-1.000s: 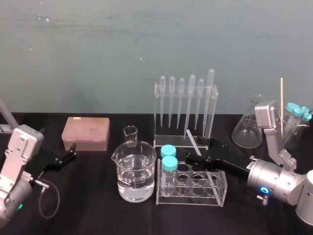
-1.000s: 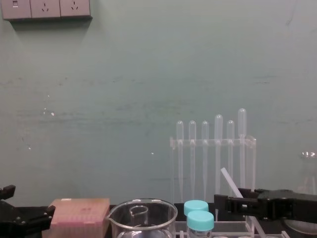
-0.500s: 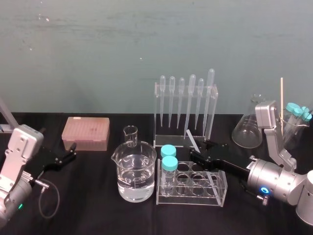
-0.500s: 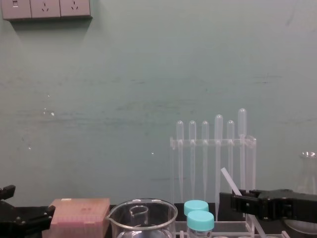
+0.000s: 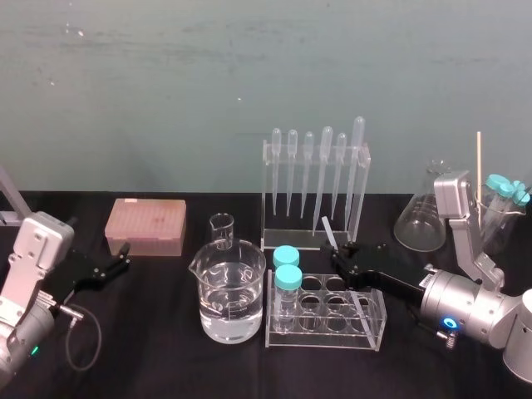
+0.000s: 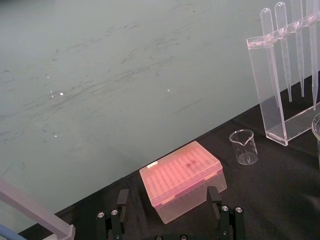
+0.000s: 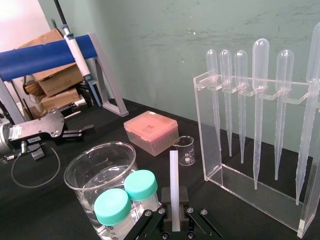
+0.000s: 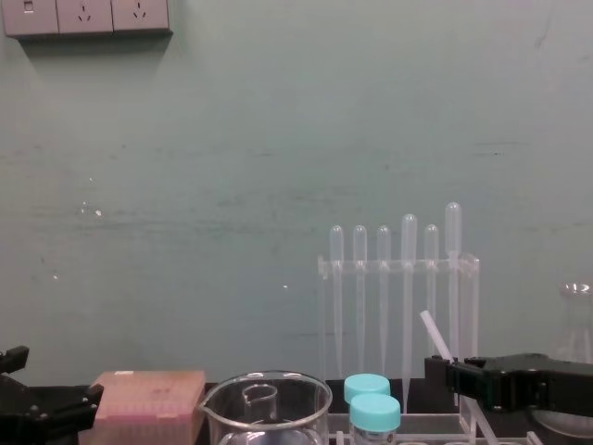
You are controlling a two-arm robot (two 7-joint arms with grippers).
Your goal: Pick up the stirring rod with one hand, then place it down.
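Right wrist view: right gripper fingers pinch the stirring rod, not yet lifted. Left gripper idles, fingers spread, near the left edge.

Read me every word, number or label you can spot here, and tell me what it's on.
No text here is legible.
On the left arm's grey housing: a pale label with dark marks, too small to read.
On the pink box: a pale strip at its lid edge, nothing readable.
On the wall sockets: no readable marks.
On the stirring rod held in the right end effector: no markings.
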